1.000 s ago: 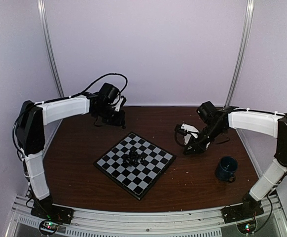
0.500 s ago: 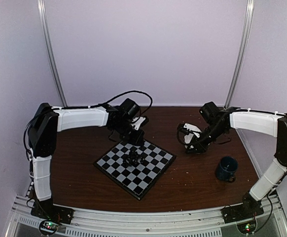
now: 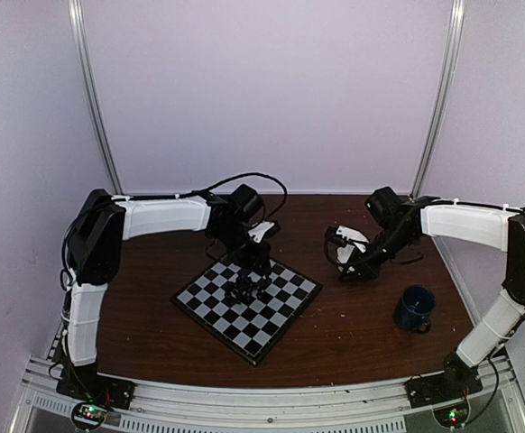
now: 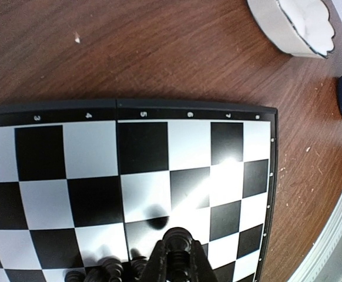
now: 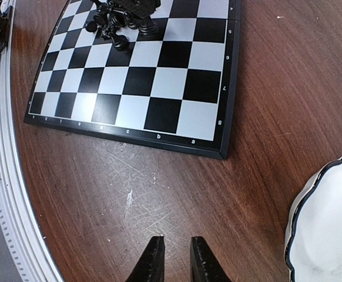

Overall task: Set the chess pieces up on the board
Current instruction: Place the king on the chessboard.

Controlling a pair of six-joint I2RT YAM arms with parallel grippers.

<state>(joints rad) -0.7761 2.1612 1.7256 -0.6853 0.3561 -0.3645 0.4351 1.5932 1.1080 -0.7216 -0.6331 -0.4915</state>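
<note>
Board rim: digits 2 to 8

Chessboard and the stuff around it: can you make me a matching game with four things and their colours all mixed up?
Things:
1. chess pieces
2. board
3. mug
4. bowl

Colours:
A. dark blue
B. white
C. all black
D. black and pale checks

Pairs: 1-C, 2-D, 3-A, 4-B
</note>
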